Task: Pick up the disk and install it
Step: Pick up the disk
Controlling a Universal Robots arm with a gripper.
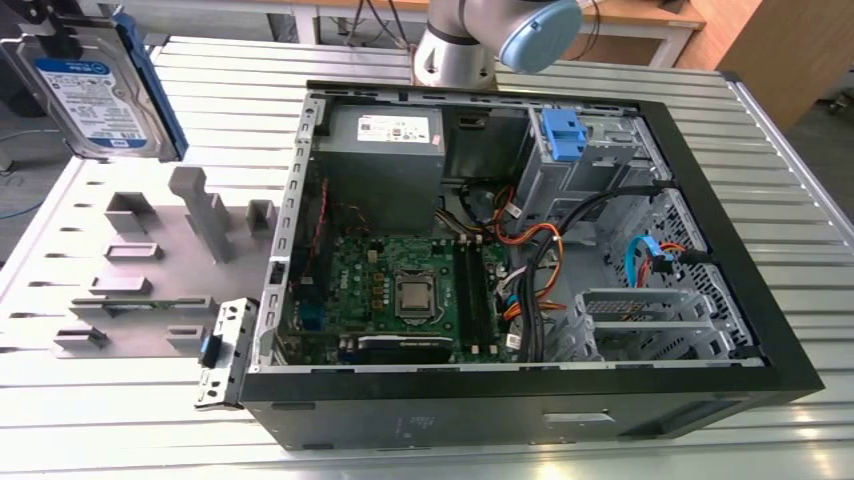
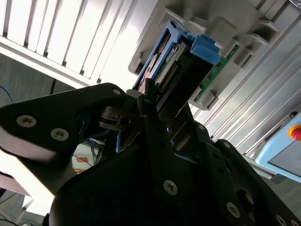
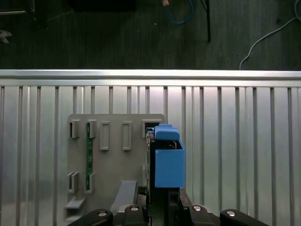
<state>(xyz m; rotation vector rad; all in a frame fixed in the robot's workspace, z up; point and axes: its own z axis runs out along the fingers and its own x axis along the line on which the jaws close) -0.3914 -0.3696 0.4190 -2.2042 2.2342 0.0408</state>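
The open computer case (image 1: 761, 330) on the desk (image 1: 801, 150) holds a motherboard (image 1: 400, 290), a grey power supply (image 1: 387, 140) and a blue bracket (image 1: 563, 135) in its drive cage. The jaws are closed on the disk (image 1: 94, 95), which hangs on edge, clear of the desk. It is above the grey slotted fixture (image 1: 147, 290), to the exterior view's left of the case.

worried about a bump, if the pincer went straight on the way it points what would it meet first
Probably the grey slotted rack: the pincer, shut on the disk, points down at its edge, so the disk would touch first. Depth is unclear.
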